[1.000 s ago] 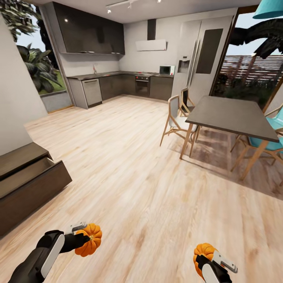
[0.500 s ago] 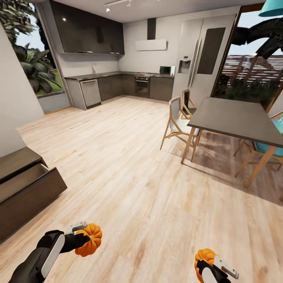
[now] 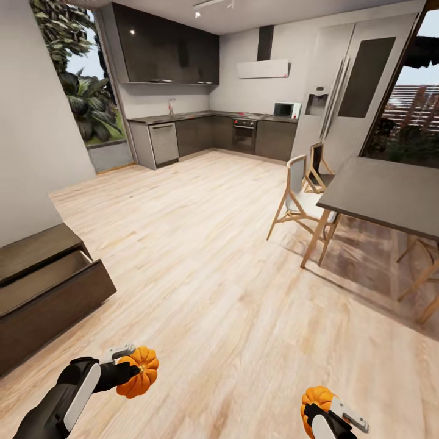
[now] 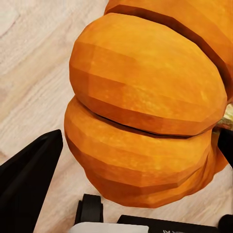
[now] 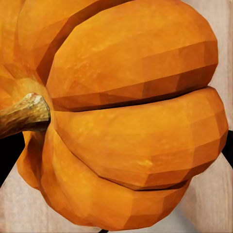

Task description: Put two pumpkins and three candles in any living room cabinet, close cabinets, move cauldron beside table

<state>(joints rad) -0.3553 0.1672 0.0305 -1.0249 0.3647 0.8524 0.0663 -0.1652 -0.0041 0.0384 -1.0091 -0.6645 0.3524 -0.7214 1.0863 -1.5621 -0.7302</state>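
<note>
A pumpkin is held in the jaws of the left gripper, low in the head view at about 7 o'clock, above the pale wood floor. Its small stem end faces up toward the head camera, and a pale finger lies against its upper side. In the left wrist view the same pumpkin is seen close up, its ribbed orange flanks set between dark finger parts, with floor planks behind.

A second pumpkin is gripped in the jaws of the right gripper at about 5 o'clock, near the lower edge of the head view, partly covered by the black and white wrist. In the right wrist view this pumpkin is turned so that its brown stem points sideways; the jaws are closed on it, though their tips are mostly hidden by the fruit.

The cabinet stands at about 9 o'clock, a low dark brown unit against the white wall, with one wide drawer front pulled out so that its interior is exposed. It is well apart from both pumpkins.

At about 2 o'clock a dark-topped dining table is seen with wooden chairs beside it. A kitchen with dark fronts lies at 12 o'clock.
</note>
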